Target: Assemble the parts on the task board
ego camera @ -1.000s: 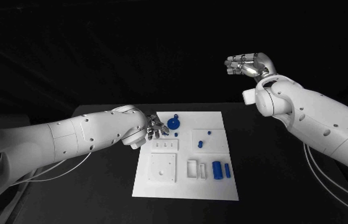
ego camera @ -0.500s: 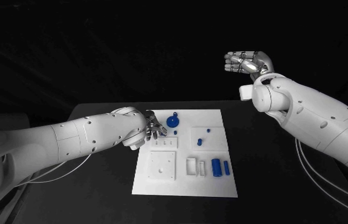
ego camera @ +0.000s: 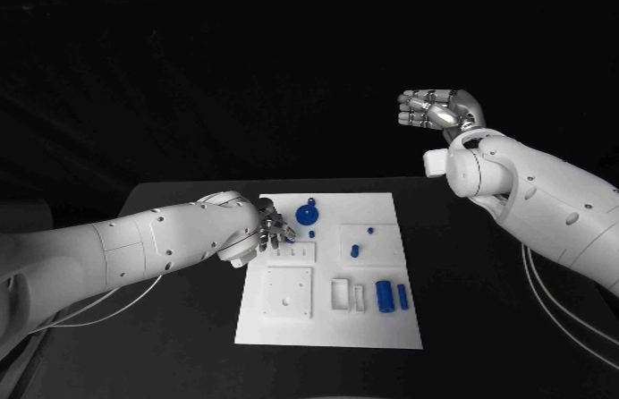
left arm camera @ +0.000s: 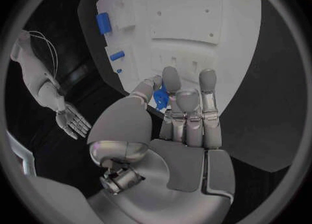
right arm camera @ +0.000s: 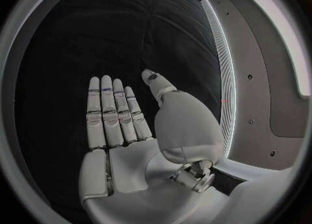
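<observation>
Right robot hand (ego camera: 436, 110) still raised, fingers flat, empty

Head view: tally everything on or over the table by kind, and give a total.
Left robot hand, right robot hand: 2
Task board: 1
Blue parts: 7
Total: 10

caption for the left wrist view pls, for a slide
Left hand pinching a small blue part over the white task board.
</observation>
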